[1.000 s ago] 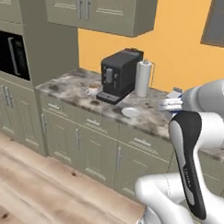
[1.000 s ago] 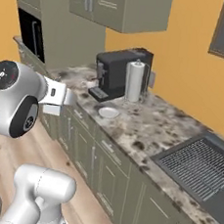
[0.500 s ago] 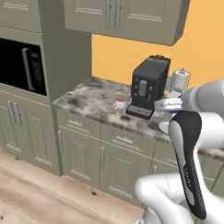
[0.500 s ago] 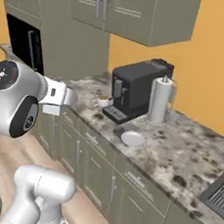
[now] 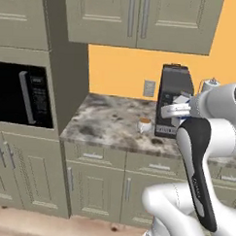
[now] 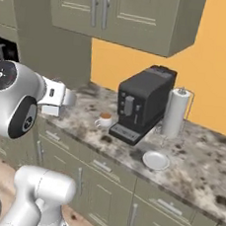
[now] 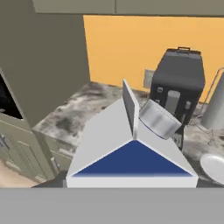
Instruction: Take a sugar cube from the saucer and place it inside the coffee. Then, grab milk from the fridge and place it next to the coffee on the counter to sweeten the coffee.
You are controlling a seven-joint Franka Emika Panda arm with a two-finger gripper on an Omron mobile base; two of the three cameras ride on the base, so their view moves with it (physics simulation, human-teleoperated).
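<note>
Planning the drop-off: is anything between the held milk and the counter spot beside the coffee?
Nothing visible blocks it. The milk sits in the gripper, and the counter left of the coffee lies bare; the coffee machine stands on its other side.

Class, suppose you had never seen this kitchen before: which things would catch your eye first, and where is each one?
The milk, a white carton with a dark blue face, sits right at the gripper and looms large in the hand view. On the counter, the black coffee machine stands against the orange wall, with the coffee at its left and the saucer in front, near the paper towel roll.
</note>
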